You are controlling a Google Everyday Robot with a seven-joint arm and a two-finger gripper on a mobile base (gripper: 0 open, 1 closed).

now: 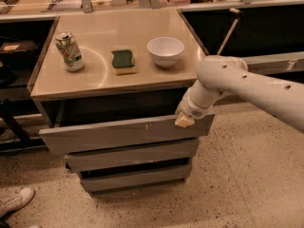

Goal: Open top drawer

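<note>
Camera view is set above and in front of a low table (95, 82). At far left a shoe (14, 201) is seen on the floor (247, 184), well apart from the work. On the table, a can (69, 51), a sponge (123, 61) and a bowl (165, 51) are set in a row, all kept back from the front edge. There they are judged safe from anything sliding beneath.

Under the table the top drawer (118, 134) is found partly out, with a dark gap shown between its front and the table edge. Two shorter drawers (133, 156) are stacked below it, set further back.

The gripper (184, 120) is placed at the right end of the top drawer, touching its upper edge, with the white arm (256, 87) reaching in from the right. As no handle is seen on the front, that edge is judged the only purchase for a pull. Whether the gripper is open or closed cannot be told.

The table is tan and glossy, and the floor is speckled. A cluttered counter (142, 4) is seen behind.
</note>
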